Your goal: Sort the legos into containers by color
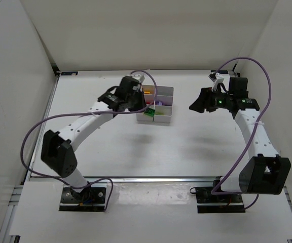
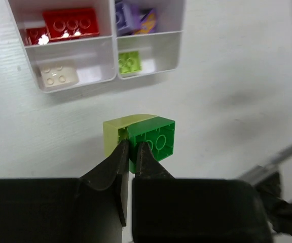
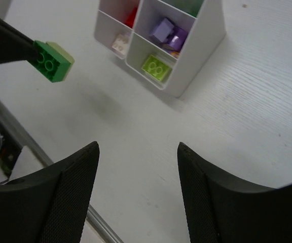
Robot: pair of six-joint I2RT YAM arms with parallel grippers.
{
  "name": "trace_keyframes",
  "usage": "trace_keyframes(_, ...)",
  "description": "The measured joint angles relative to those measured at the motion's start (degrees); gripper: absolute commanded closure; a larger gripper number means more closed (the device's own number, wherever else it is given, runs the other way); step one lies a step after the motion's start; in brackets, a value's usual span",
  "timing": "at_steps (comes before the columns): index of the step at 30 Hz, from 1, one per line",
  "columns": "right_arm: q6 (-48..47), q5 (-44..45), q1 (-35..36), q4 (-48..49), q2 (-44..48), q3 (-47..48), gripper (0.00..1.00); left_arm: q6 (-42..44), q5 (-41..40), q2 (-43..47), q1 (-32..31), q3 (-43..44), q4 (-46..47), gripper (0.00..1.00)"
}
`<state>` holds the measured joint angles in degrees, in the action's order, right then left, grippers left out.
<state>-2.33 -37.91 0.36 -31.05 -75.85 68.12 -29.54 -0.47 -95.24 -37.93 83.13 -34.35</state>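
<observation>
A green lego (image 2: 155,140) is clamped in the left end effector (image 2: 132,148); the right end effector (image 3: 137,149) is spread wide, empty.

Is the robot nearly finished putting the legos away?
Nearly, it seems. Done: red bricks, purple bricks, a pale brick and a lime brick sit in separate cells of the box. In hand: the left hand pinches a green brick. Left: dropping it in a cell. The right hand is open and empty; no other loose bricks show.
</observation>
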Motion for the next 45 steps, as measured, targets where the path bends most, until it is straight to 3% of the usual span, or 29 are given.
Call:
trace_keyframes(5,2.69,-11.23,0.09,4.11,-3.26,0.13,0.35,-0.42,17.22,4.83,8.11,0.22,1.49,0.90)
trace_keyframes(11,2.75,-19.43,2.58,9.73,-6.05,0.79,0.33,-9.16,39.63,2.08,17.05,-2.56,13.75,0.90)
trace_keyframes(18,-9.97,-19.19,13.22,12.00,-5.77,2.93,0.32,-23.34,55.01,-1.92,20.41,-6.34,31.93,0.90)
trace_keyframes(26,-25.07,-6.91,28.79,21.09,1.73,-7.28,0.36,-38.62,67.25,-1.97,22.47,-14.25,50.86,0.90)
trace_keyframes(30,-27.10,0.66,31.95,27.56,2.69,-12.90,0.36,-45.40,71.84,-1.95,23.15,-16.72,59.78,0.90)
trace_keyframes(38,-25.68,12.13,34.60,36.22,2.69,-14.05,0.36,-49.77,75.34,-0.79,23.87,-19.50,65.61,0.90)
trace_keyframes(45,-23.32,15.69,36.79,40.68,2.71,-13.88,0.36,-50.90,76.39,-0.04,24.33,-20.63,67.41,0.90)
